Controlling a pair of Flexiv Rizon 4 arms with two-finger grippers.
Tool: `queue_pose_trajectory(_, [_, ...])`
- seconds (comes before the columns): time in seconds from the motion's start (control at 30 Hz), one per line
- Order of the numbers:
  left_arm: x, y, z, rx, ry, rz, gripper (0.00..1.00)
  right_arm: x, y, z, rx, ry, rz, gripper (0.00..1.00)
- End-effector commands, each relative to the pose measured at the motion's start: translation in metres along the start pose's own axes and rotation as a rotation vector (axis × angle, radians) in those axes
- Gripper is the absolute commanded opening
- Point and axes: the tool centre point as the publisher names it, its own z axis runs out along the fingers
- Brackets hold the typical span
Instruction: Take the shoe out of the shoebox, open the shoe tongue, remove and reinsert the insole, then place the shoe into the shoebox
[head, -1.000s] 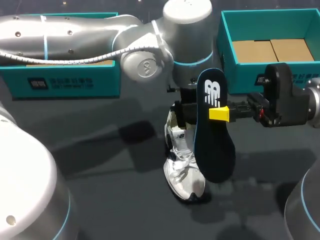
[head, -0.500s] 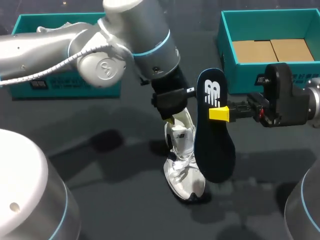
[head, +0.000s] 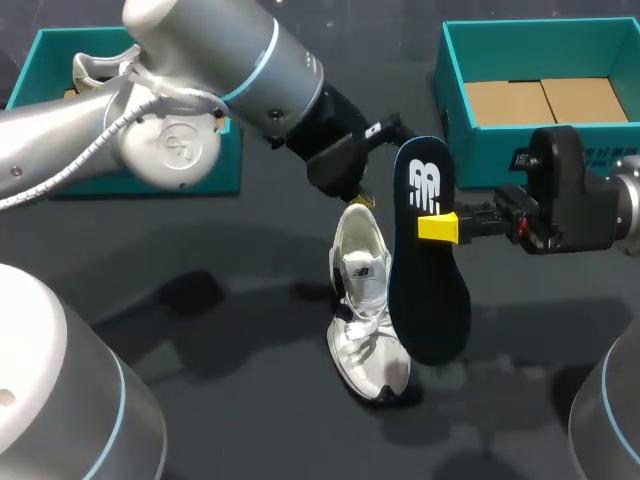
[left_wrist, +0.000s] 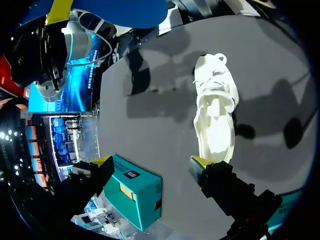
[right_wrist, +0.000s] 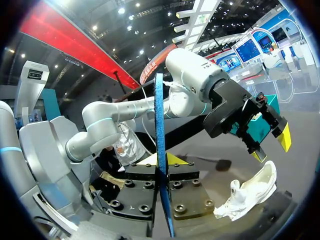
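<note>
Far left sits a teal cardboard shoebox. The left gripper hangs over the heel end of the white and silver sneaker, fingers spread wide, holding nothing. The sneaker sits on the dark table, outside both boxes. Just right of it, the navy foam insole hangs upright, pinched in the right gripper. A second teal shoebox sits behind.

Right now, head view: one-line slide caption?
Right gripper holds the navy insole upright beside the white shoe; open left gripper hovers over its heel.
</note>
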Motion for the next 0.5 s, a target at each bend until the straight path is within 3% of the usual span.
queue_pose_trajectory(0.03, [0.012,-0.006,-0.004,-0.015,-0.225,0.011,1.0,0.001,-0.001,0.002,-0.001,-0.003,0.001,0.0])
queue_pose_trajectory(0.17, [0.012,-0.006,-0.004,-0.015,-0.225,0.011,1.0,0.001,-0.001,0.002,-0.001,-0.003,0.001,0.0])
queue_pose_trajectory(0.27, [0.004,-0.005,-0.016,-0.006,-0.359,0.053,1.0,0.001,-0.001,0.002,-0.001,-0.003,0.001,0.0])
queue_pose_trajectory(0.5, [-0.019,0.007,-0.036,-0.021,-0.548,0.081,1.0,-0.002,0.003,-0.003,0.003,0.015,0.008,0.0])
